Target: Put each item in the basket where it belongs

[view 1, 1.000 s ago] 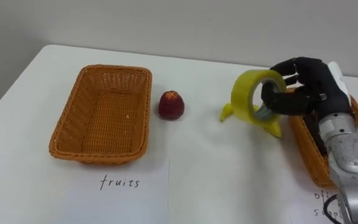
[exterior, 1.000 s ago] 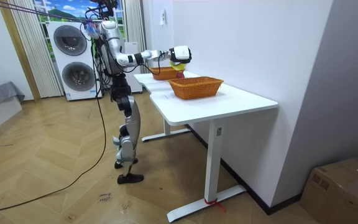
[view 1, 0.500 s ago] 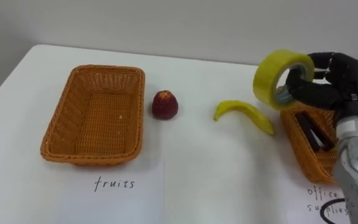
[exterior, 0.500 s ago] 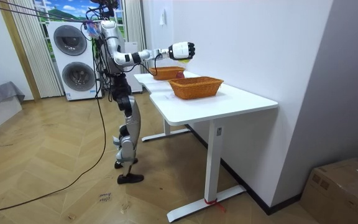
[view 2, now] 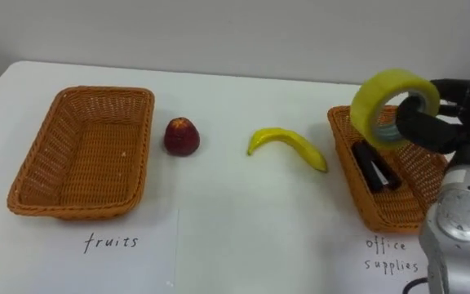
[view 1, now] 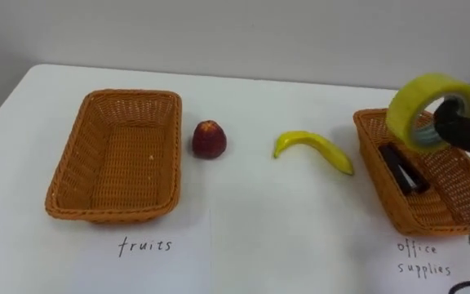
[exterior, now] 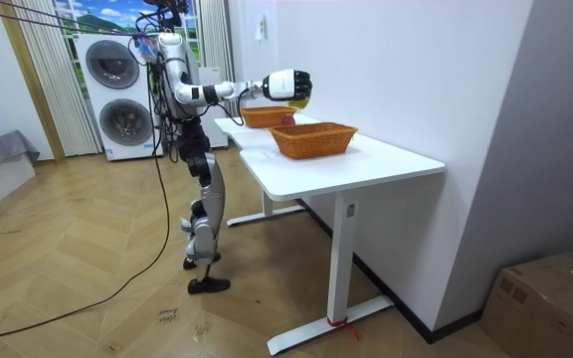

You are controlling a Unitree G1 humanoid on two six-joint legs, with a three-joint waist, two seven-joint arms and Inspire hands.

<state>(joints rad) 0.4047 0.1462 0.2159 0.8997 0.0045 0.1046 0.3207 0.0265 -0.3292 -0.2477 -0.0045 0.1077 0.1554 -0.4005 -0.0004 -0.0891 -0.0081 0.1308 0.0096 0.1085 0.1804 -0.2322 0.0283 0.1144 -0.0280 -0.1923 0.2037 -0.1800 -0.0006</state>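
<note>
Right hand: the right hand (view 2: 441,129) is clamped on the thick yellow roll of adhesive tape (view 2: 367,106), its dark fingers hooked through the roll's centre hole and curled over the rim.
Tape position: the roll is held in the air, tilted, above the far left corner of the right-hand woven orange wicker basket (view 2: 390,219); it does not touch the basket.
Right basket contents: a black oblong object (view 2: 371,170) lies on the basket floor; what it is cannot be made out.
Fruit: a curved yellow banana (view 2: 288,143) lies on the white table (view 2: 259,204), just left of the right basket. A red apple (view 2: 182,136) stands upright just beside the right rim of the left-hand woven orange wicker basket (view 2: 76,208), apart from it.
Left basket: rectangular, nothing inside.
Labels: a handwritten paper sheet (view 2: 113,245) lies in front of the left basket; a second handwritten label (view 2: 394,253) lies in front of the right basket.
Stance: in the room view the robot stands at the table's long side with its right arm stretched out over the tabletop; stacked white washing machines (exterior: 117,94) stand behind it.
</note>
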